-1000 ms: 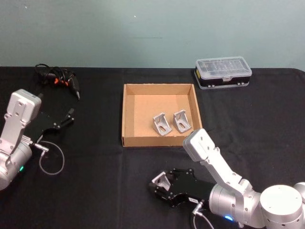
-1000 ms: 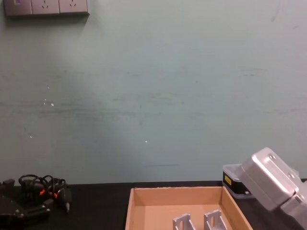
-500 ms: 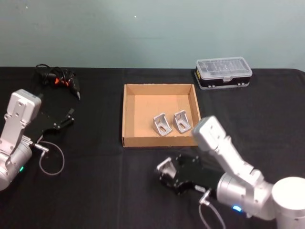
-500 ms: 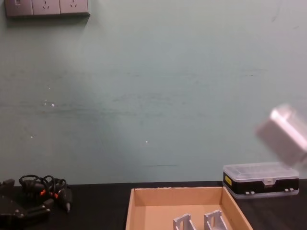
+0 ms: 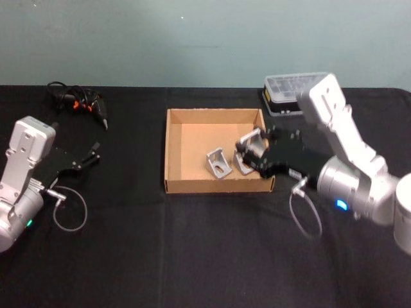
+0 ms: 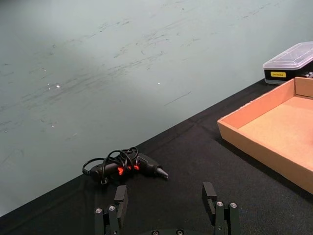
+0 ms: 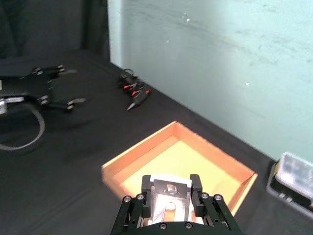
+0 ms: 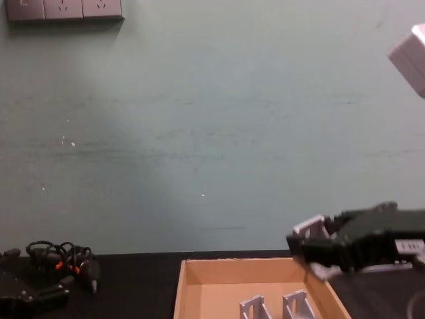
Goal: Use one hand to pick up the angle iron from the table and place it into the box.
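On the flat matte black table (image 5: 192,256), the silver angle iron (image 5: 252,140) hangs clamped between the right gripper's (image 5: 249,146) black fingers, raised over the right part of the shallow tan cardboard box (image 5: 172,154). Two more silver brackets (image 5: 218,163) lie inside the box. The left gripper (image 5: 95,154) rests spread wide over the table's left side, apart from the box.

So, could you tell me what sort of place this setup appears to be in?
Probably a robotics lab or test bench: a black-draped table against a bare green wall, wall sockets, a cardboard box of metal brackets, and a clear-lidded parts case.
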{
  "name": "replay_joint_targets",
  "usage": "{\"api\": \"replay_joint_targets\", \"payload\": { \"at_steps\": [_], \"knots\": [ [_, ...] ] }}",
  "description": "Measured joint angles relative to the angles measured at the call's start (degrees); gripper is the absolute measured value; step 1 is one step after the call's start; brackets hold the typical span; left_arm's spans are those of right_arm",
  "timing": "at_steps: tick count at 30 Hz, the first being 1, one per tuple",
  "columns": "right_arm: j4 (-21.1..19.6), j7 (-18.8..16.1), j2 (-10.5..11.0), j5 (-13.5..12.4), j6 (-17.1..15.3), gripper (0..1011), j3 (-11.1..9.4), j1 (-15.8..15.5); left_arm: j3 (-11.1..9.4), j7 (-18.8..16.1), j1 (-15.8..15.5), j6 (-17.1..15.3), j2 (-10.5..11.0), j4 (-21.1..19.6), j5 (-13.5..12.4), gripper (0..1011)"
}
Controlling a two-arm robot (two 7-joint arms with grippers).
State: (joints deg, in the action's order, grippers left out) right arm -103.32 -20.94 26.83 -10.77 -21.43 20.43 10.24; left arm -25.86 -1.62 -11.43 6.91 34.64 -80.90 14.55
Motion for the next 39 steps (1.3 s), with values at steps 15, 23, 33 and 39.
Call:
{"api": "replay_joint_targets", "payload": {
  "at_steps": [15,23,33,39],
  "knots": [
    [19.11,-1.20,-6.48,2.78,2.18,465,3.20,13.80,0.00,0.00,0.00,0.00,0.00,0.00,0.00,1000],
    [29.74,-1.67,-10.18,4.09,4.18,465,4.76,19.30,0.00,0.00,0.00,0.00,0.00,0.00,0.00,1000],
    [37.90,-2.02,-13.02,5.53,6.15,465,5.76,23.20,0.00,0.00,0.00,0.00,0.00,0.00,0.00,1000],
    [41.34,-2.43,-14.02,6.62,7.20,465,6.44,24.79,0.00,0.00,0.00,0.00,0.00,0.00,0.00,1000]
  ]
}}
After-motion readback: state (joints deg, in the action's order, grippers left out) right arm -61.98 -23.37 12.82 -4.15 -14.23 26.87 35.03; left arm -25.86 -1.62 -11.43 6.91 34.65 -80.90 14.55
